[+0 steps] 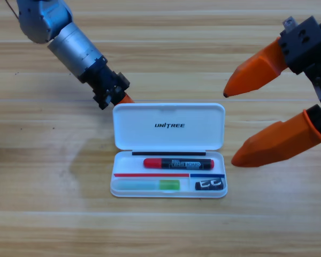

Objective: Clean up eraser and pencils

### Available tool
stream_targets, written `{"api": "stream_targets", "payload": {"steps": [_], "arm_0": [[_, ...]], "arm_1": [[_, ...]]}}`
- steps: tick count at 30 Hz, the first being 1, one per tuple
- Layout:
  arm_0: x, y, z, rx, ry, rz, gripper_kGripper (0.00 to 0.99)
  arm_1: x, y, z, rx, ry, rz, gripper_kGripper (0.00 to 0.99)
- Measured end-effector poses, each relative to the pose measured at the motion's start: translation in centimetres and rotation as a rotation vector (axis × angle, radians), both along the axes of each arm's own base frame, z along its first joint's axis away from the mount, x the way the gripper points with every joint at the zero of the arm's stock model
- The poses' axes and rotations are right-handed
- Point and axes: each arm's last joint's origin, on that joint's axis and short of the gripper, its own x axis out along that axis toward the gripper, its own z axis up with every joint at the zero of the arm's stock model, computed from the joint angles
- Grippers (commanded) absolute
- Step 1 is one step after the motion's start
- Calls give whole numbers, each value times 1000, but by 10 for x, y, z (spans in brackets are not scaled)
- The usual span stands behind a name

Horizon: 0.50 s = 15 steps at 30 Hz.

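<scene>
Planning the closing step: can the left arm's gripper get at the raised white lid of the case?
Probably yes: the left gripper is already at the top left corner of the white case's raised lid, nothing between them. The right gripper waits, open, at the right.

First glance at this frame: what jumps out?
The right gripper looms large at the right edge, its orange jaws spread wide. Mid-table lies the open white UNITREE case, holding the red marker, the green stick and the eraser. The left gripper points down at the lid's upper-left corner.
</scene>
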Motion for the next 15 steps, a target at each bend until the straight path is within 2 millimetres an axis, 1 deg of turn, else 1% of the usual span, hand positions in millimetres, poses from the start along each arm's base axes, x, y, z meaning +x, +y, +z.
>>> {"api": "stream_targets", "payload": {"steps": [7,10,15], "arm_0": [[-7,1,3,-8,53,-11,0],[-9,2,9,-15,56,-11,0],[-15,3,25,-40,38,-18,0]], "arm_1": [[0,0,0,2,4,1,962],[0,0,0,2,5,2,962],[-1,0,-2,2,19,12,962]]}}
